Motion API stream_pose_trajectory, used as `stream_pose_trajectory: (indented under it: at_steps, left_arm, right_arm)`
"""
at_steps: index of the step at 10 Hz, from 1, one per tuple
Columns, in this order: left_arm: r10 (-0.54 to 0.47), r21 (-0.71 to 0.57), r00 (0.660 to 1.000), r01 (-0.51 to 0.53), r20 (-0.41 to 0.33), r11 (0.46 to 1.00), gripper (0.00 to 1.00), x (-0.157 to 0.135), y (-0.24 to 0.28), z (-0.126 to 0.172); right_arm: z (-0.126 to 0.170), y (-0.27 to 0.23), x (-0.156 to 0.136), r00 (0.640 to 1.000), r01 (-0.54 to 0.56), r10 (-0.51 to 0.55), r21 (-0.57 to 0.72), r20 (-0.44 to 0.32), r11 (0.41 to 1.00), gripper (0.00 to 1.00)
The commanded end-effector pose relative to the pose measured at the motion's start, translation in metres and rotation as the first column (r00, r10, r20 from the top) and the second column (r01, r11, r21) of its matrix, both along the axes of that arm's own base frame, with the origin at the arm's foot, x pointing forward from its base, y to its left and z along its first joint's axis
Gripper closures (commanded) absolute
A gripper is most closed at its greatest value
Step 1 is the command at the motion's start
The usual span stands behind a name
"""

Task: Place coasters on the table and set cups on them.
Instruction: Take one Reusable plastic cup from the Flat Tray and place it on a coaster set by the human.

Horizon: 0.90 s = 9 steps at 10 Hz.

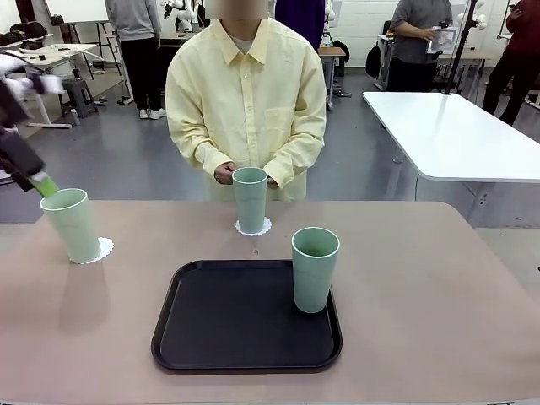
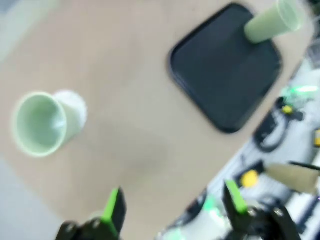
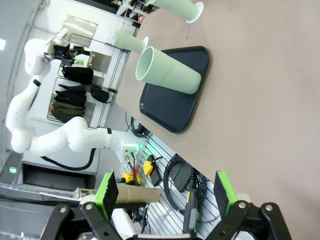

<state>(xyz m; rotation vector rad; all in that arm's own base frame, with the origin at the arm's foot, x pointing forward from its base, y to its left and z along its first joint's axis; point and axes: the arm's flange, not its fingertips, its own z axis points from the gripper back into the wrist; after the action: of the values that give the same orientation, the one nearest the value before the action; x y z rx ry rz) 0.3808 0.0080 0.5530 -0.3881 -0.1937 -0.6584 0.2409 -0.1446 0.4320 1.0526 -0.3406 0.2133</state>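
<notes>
Your table (image 1: 439, 304) lies open from the tray to its 3 o'clock edge. The black tray (image 1: 245, 337) sits at 6 o'clock and carries the tray cup (image 1: 315, 270). The 9 o'clock cup (image 1: 74, 224) stands on the left coaster (image 1: 105, 250), the 12 o'clock cup (image 1: 250, 199) on the far coaster (image 1: 253, 228). Your left gripper (image 2: 173, 194) and right gripper (image 3: 165, 186) both gape wide and empty. Front view puts the left one just beside the 9 o'clock cup's rim; its blurred wrist view shows them apart.
</notes>
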Motion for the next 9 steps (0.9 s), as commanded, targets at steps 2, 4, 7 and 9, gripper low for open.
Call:
stream_pose_trajectory:
  at_steps: [2, 4, 7, 9]
  left_arm:
    - [-0.136, -0.709, 0.988, 0.046, -0.070, 0.704, 0.00, 0.010, 0.085, -0.023]
    - [-0.062, -0.798, 0.989, -0.072, -0.136, 0.598, 0.00, 0.012, 0.136, -0.047]
    - [-0.037, -0.852, 0.973, -0.181, -0.227, 0.491, 0.00, 0.009, 0.196, -0.078]
    - [0.000, -0.823, 0.966, -0.219, -0.257, 0.524, 0.00, 0.003, 0.208, -0.094]
  right_arm:
    - [0.000, 0.000, 0.001, 1.000, -0.003, 0.003, 0.012, 0.003, 1.000, 0.00]
    - [0.000, 0.000, 0.001, 1.000, -0.003, 0.003, 0.012, 0.003, 1.000, 0.00]
    - [0.000, 0.000, 0.001, 1.000, -0.003, 0.003, 0.012, 0.003, 1.000, 0.00]
    - [0.000, 0.000, 0.001, 1.000, -0.003, 0.003, 0.012, 0.003, 1.000, 0.00]
